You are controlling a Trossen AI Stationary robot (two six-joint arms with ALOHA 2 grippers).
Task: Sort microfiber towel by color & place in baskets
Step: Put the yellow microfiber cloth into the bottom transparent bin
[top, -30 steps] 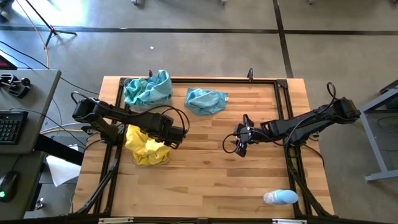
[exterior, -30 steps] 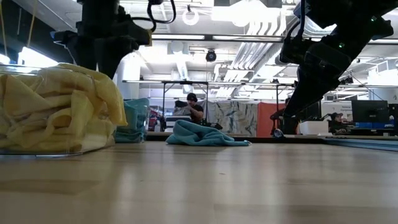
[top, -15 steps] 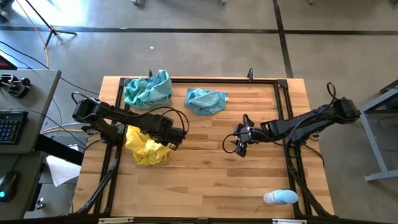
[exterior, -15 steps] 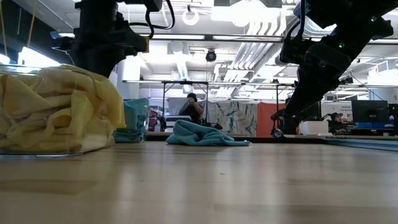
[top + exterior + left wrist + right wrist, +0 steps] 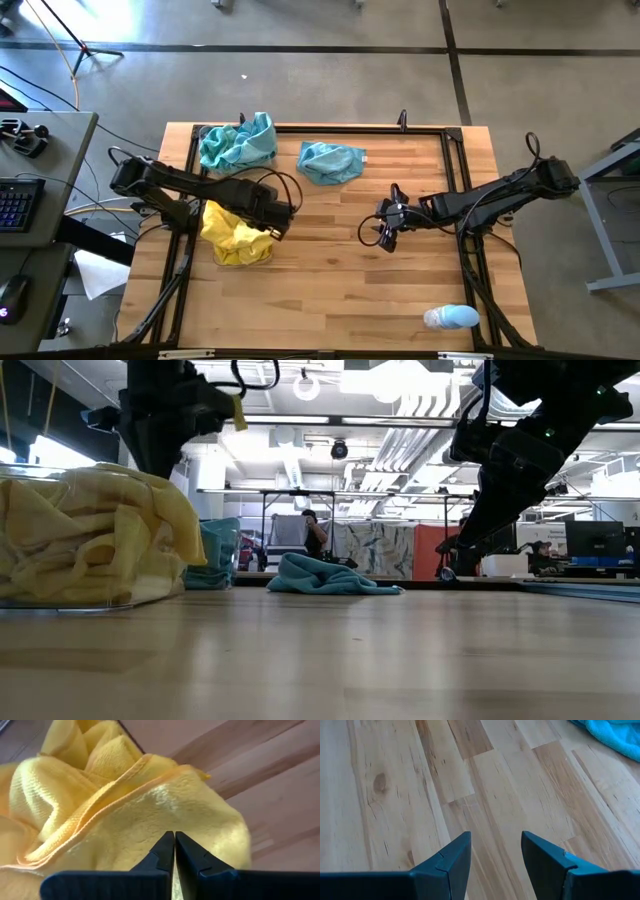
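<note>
The left end effector [image 5: 283, 222], fingers pressed together, is hovering just above the yellow microfiber towels [image 5: 235, 235] heaped in their clear basket [image 5: 140, 598]. The right end effector [image 5: 385, 236] is waiting partly open over the bare desk [image 5: 330, 280], with one teal towel [image 5: 331, 161] lying loose well beyond it.

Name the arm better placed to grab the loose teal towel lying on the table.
Right, probably. The right hand hangs open and empty over bare wood, just short of the loose teal towel. The left hand is shut over the yellow towels in their basket.
</note>
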